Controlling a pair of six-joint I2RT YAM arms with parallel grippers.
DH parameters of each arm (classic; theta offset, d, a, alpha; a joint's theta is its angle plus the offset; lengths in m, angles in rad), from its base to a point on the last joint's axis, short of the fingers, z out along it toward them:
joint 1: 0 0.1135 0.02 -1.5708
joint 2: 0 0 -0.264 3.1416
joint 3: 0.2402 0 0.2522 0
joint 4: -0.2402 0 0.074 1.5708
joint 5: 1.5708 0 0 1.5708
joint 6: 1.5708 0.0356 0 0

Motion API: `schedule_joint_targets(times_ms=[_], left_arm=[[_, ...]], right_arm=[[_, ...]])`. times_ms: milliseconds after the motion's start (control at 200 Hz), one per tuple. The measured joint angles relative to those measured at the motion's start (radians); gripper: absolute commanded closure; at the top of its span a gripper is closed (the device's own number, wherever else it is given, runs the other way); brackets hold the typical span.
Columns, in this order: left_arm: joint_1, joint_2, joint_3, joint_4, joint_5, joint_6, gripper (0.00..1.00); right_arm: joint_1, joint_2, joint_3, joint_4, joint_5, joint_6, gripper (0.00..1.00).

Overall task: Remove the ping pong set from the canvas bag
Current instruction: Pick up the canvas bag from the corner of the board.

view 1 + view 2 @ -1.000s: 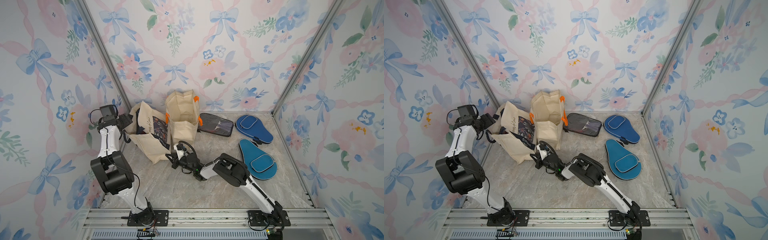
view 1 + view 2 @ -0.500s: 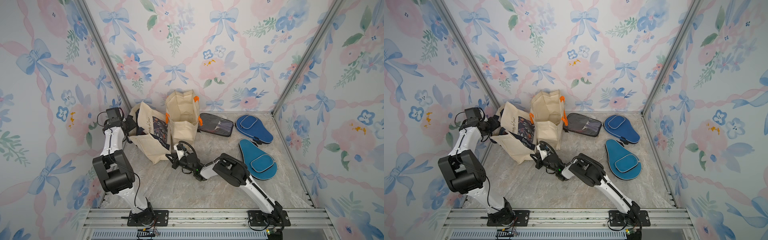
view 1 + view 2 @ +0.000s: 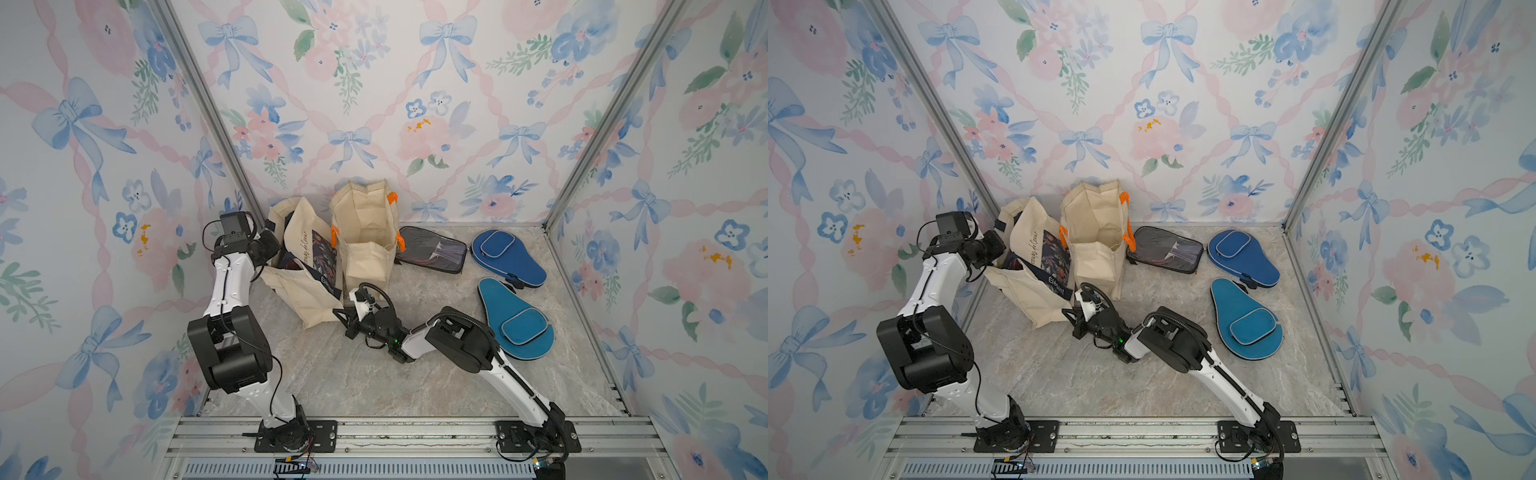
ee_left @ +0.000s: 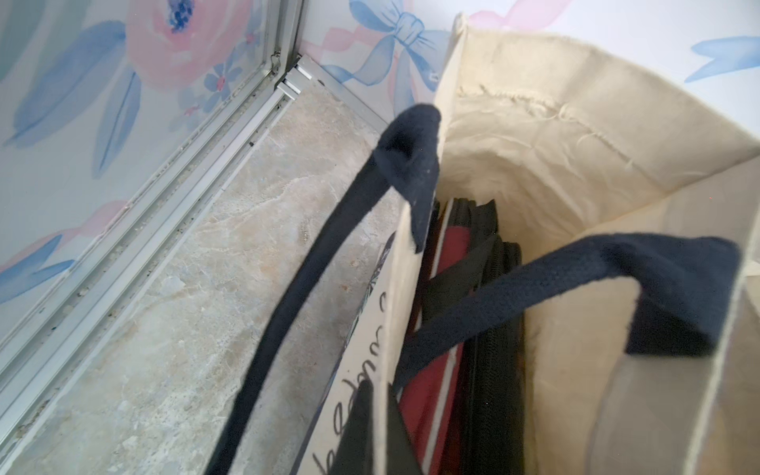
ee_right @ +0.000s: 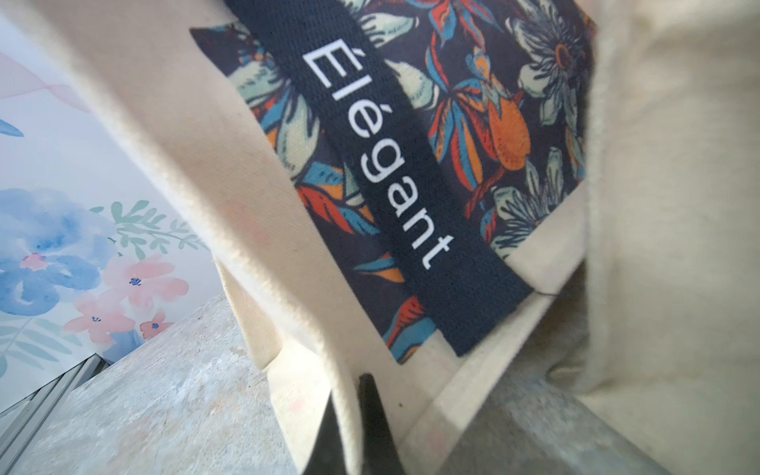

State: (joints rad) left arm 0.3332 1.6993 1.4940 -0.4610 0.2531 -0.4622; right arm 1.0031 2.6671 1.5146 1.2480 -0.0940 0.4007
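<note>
Left gripper (image 4: 376,411) is pinching the canvas bag (image 4: 534,135) rim, right gripper (image 5: 349,415) is clamping its bottom corner, ping pong set (image 4: 432,370) is sitting inside, just beside the left gripper.

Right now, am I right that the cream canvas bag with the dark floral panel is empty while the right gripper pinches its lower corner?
Not quite: the cream canvas bag with the dark floral panel is not empty. The left wrist view shows a black zippered case with red trim inside it. The rest holds: the right gripper pinches its lower corner, as both top views show.
</note>
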Motion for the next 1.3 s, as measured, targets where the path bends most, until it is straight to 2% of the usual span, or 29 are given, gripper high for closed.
schedule_joint_targets(times_ms=[60, 95, 165, 275, 405, 550, 745, 985, 1185, 1300], left_arm=[[-0.007, -0.005, 0.027, -0.026, 0.007, -0.011, 1.00], [-0.011, -0.009, 0.043, -0.043, 0.011, -0.016, 1.00], [-0.014, -0.016, 0.077, -0.077, 0.020, -0.023, 1.00], [-0.016, -0.031, 0.130, -0.093, 0.023, -0.022, 1.00], [-0.033, -0.070, 0.154, -0.086, 0.002, -0.018, 1.00], [-0.050, -0.101, 0.142, -0.086, -0.037, -0.005, 1.00], [-0.067, -0.166, 0.039, -0.084, -0.084, 0.018, 1.00], [-0.105, -0.252, -0.061, -0.047, -0.108, 0.032, 1.00], [-0.113, -0.355, -0.153, -0.027, -0.153, 0.041, 1.00], [-0.113, -0.420, -0.197, -0.036, -0.190, 0.042, 1.00]], right_arm=[[0.000, -0.001, -0.005, 0.007, -0.002, 0.000, 1.00], [0.000, -0.004, -0.007, 0.010, -0.004, 0.000, 0.96], [0.000, -0.019, -0.019, 0.012, -0.011, 0.000, 0.80], [-0.002, -0.043, -0.056, 0.002, -0.024, 0.000, 0.39], [-0.011, -0.092, -0.127, -0.005, -0.037, -0.011, 0.22], [-0.019, -0.175, -0.217, 0.008, -0.048, -0.022, 0.17], [-0.024, -0.310, -0.328, 0.029, -0.061, -0.025, 0.14], [-0.029, -0.484, -0.365, 0.008, -0.111, -0.010, 0.14], [-0.029, -0.614, -0.365, -0.111, -0.164, -0.006, 0.13], [-0.029, -0.694, -0.359, -0.257, -0.161, -0.023, 0.13]])
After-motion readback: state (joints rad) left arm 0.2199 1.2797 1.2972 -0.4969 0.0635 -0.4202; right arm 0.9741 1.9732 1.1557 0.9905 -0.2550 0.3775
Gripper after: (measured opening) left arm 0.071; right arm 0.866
